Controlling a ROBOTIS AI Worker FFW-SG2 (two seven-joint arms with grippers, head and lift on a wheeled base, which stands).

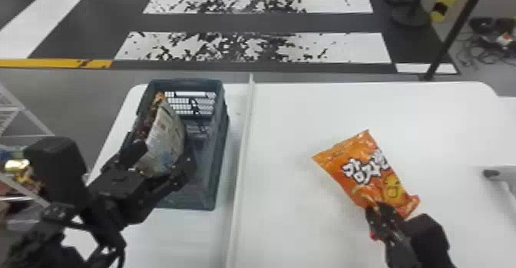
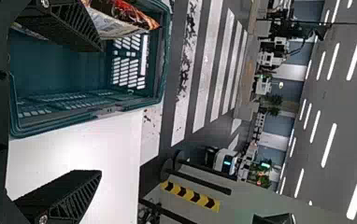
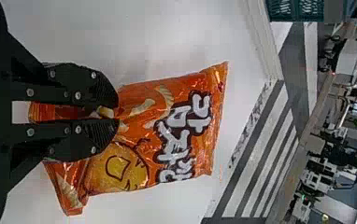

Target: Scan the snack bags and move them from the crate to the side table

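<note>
The right gripper (image 3: 117, 115) is pinching the orange snack bag (image 1: 364, 171) near one end over the side table (image 1: 299, 106); whether it is scanned, one cannot tell. At least the silvery bag (image 1: 169, 136) is remaining in the crate (image 1: 219, 152), beside the left gripper's (image 2: 102, 110) widely parted fingers. Crate walls and a raised ridge (image 1: 243, 140) are bounding its route; open tabletop is surrounding the orange snack bag.

So the orange snack bag (image 1: 366, 186) has big chunky white Korean lettering (image 1: 361, 171) outlined in black. Greyish bag's (image 1: 165, 138) got print way too tiny to make out.
</note>
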